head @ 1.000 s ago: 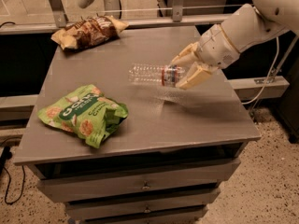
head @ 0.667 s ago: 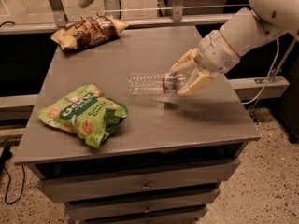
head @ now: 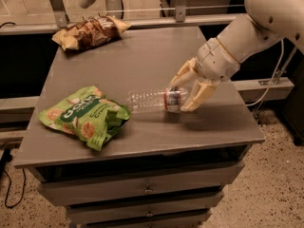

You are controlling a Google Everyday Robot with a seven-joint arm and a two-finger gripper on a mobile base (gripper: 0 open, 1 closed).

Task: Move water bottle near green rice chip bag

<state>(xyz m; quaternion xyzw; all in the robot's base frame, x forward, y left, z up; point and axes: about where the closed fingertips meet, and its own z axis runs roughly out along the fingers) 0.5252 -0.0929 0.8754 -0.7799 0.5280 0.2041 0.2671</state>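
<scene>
Opening around the label end of the water bottle (head: 153, 100), the gripper (head: 181, 97) sits right of centre over the table (head: 142, 65), with one finger above the bottle and one below.

Change: over the last second the bottle has been carried lower and leftward. It now lies horizontal, at or just above the tabletop. Its free end is just beside the right edge of the green rice chip bag (head: 84, 115).

Implication: placement appears nearly complete, and release is under way.

Arm pose: the arm (head: 247, 32) reaches in from the upper right, the forearm slopes down-left, and the wrist is pitched toward the tabletop.
</scene>
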